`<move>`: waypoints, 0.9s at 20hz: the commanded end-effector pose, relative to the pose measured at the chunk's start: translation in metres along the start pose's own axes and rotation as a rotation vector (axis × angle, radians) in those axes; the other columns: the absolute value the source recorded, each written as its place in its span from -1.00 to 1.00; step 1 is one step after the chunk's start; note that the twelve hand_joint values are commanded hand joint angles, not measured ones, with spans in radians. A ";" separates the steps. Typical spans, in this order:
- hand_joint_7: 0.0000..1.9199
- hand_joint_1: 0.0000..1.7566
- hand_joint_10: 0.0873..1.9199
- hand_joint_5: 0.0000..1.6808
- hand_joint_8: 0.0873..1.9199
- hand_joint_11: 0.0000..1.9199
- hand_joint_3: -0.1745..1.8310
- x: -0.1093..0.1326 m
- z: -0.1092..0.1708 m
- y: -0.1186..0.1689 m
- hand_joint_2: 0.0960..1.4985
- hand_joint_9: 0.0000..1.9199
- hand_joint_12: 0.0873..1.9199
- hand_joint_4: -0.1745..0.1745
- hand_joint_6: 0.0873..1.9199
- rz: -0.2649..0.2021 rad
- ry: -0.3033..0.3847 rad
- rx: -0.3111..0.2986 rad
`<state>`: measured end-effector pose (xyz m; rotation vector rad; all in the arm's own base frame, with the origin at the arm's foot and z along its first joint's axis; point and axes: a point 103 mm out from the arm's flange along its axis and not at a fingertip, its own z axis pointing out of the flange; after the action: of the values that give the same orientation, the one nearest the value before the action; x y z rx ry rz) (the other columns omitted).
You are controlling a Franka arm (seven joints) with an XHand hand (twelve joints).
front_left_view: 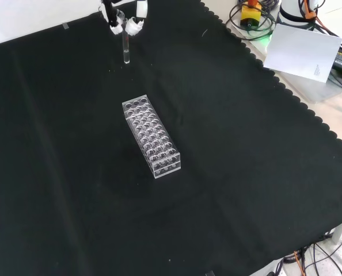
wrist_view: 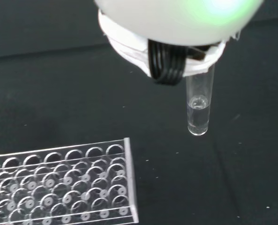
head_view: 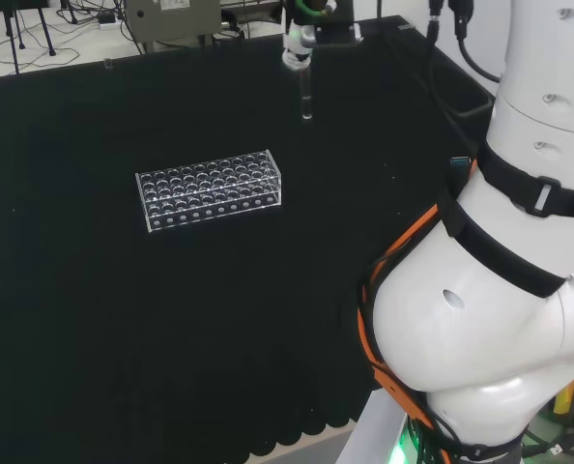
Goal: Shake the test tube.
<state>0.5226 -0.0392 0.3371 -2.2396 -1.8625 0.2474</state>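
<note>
I see the hand (front_left_view: 124, 17) with its fingers (front_left_view: 137, 24) pinched round the top of the test tube (front_left_view: 126, 49), which hangs upright, clear of the surface (front_left_view: 246, 172). A little clear liquid sits in its rounded bottom. The clear test tube rack (front_left_view: 151, 136) stands well apart below the fingers, open black cloth all round it.

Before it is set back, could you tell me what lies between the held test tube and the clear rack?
Nothing: in the front view, only bare black cloth separates the clear glass test tube from the clear plastic rack.
</note>
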 end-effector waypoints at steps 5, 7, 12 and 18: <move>0.52 0.65 -0.06 0.65 -0.59 0.23 0.01 0.044 0.002 0.003 -0.41 0.40 -0.03 -1.00 -0.90 -0.101 0.024 0.002; 0.52 0.65 -0.06 0.65 -0.59 0.23 0.01 0.063 0.003 0.004 -0.41 0.40 -0.03 -1.00 -0.91 -0.141 0.029 0.005; 0.52 0.65 -0.06 0.65 -0.59 0.23 0.01 0.108 0.002 0.006 -0.41 0.40 -0.03 -1.00 -0.91 -0.243 0.033 0.005; 0.52 0.65 -0.06 0.66 -0.59 0.23 0.01 0.136 0.000 0.006 -0.41 0.40 -0.03 -1.00 -0.91 -0.310 0.026 0.004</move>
<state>0.5510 0.0716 0.3374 -1.9700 -2.1063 0.1710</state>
